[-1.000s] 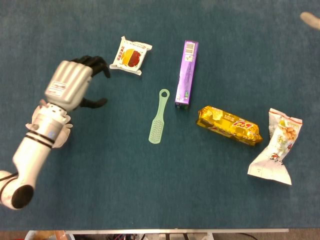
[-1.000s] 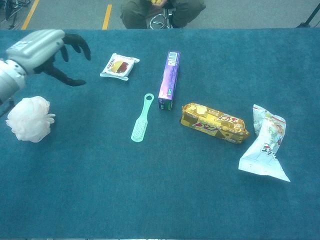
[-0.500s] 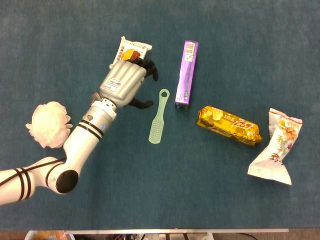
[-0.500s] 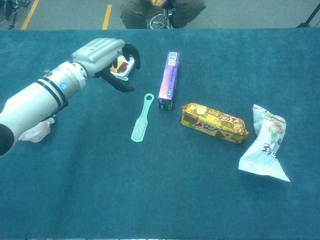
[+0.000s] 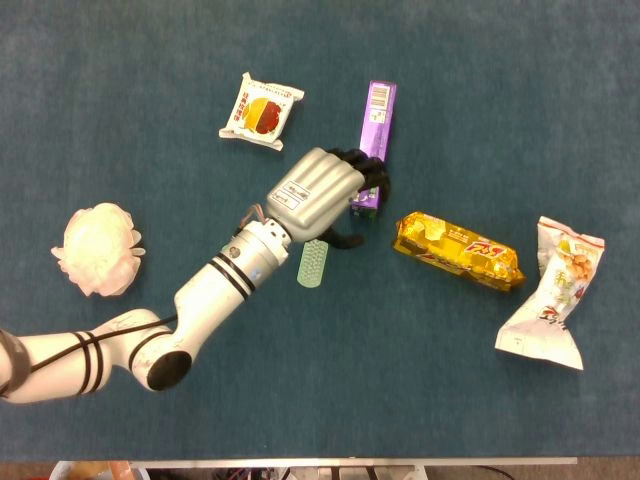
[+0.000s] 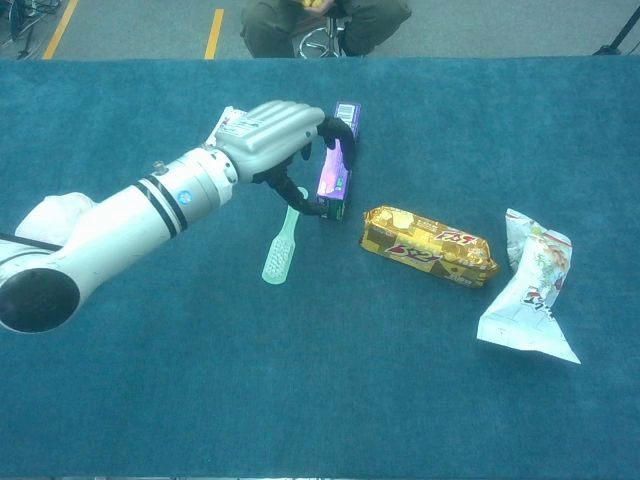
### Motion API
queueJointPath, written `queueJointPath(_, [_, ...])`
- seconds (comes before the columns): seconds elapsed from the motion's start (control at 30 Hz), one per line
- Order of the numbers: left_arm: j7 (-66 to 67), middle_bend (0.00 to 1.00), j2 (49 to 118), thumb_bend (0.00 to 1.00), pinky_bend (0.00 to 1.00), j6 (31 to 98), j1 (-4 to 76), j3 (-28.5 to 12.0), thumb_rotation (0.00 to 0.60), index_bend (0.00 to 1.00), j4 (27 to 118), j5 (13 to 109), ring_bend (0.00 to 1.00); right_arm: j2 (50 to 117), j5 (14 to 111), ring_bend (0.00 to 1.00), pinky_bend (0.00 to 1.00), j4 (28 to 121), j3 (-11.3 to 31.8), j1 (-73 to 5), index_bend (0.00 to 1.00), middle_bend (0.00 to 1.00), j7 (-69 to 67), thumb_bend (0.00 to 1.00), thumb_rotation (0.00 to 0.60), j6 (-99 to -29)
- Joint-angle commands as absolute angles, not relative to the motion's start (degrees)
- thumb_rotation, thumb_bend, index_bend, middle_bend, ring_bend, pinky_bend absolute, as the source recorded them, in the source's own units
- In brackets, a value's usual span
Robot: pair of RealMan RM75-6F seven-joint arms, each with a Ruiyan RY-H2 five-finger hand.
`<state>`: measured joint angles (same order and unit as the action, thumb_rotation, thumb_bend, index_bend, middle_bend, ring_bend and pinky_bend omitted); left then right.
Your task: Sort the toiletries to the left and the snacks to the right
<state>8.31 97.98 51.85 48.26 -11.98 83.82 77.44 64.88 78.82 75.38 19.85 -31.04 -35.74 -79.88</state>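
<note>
Left hand [image 5: 318, 190], fingers curled but apparently holding nothing, hovered at the purple box [image 5: 375, 130]; pouf [image 5: 97, 249] left, brush [image 6: 282, 240] unsorted.

purple box [image 5: 375, 130], mint-green brush [image 6: 279, 247], gold snack pack [image 5: 459, 250]

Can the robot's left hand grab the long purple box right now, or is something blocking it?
Probably yes. The left hand is already at the long purple cardboard box, fingers spread above its near end. Nothing lies between them; the pale green plastic brush sits just beneath the hand, beside the box.
</note>
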Motion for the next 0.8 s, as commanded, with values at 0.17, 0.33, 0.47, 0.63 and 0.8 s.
queueJointPath(0.17, [4.9, 0.34, 102.1, 0.14, 0.41, 51.3, 50.2, -11.6, 0.6, 0.42, 78.6, 78.7, 0.29, 64.3, 80.4, 0.36, 0.52, 76.5, 19.3, -30.2, 0.4, 0.42, -37.2, 0.0, 0.6, -79.9])
queueJointPath(0.33, [2.7, 0.34, 104.0, 0.14, 0.4, 49.6, 51.4, -11.0, 0.6, 0.42, 75.2, 78.7, 0.29, 64.8, 80.5, 0.36, 0.52, 76.1, 19.3, -29.9, 0.4, 0.42, -37.8, 0.0, 0.6, -80.0])
queueJointPath(0.47, [-0.1, 0.34, 105.1, 0.14, 0.38, 47.9, 52.3, -10.6, 0.6, 0.42, 72.7, 78.9, 0.29, 65.0, 80.9, 0.36, 0.52, 76.0, 19.2, -29.8, 0.4, 0.42, -38.0, 0.0, 0.6, -80.1])
queueJointPath(0.63, [-3.6, 0.34, 106.0, 0.14, 0.38, 46.8, 53.4, -10.6, 0.6, 0.42, 70.1, 79.6, 0.28, 65.4, 81.1, 0.36, 0.52, 75.9, 19.0, -29.8, 0.4, 0.42, -37.8, 0.0, 0.6, -79.7])
queueJointPath(0.8, [-6.6, 0.34, 105.9, 0.14, 0.38, 46.5, 54.3, -10.8, 0.6, 0.42, 69.7, 80.5, 0.28, 66.0, 81.1, 0.36, 0.52, 75.3, 18.9, -30.1, 0.4, 0.42, -38.0, 0.0, 0.6, -78.9])
